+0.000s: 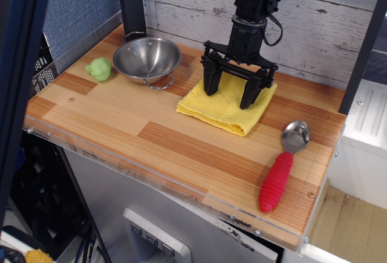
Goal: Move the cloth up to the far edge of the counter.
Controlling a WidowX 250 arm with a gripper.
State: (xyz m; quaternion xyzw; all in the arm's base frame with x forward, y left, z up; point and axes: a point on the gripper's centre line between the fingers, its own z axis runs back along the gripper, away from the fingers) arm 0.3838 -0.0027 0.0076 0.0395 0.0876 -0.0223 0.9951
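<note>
The yellow folded cloth [225, 110] lies flat on the wooden counter [181, 148], in the far middle part, close to the back wall. My gripper [230, 97] points straight down over the cloth's far half. Its two black fingers [210, 86] are spread wide apart, with their tips at or just above the cloth's surface. I cannot tell whether they touch it. Nothing is held between them. The far edge of the cloth is partly hidden behind the gripper.
A steel bowl [147, 59] stands at the far left, just left of the cloth. A small green lump [99, 69] lies left of the bowl. A red-handled scoop [282, 166] lies at the right. A dark post [131, 3] rises behind the bowl.
</note>
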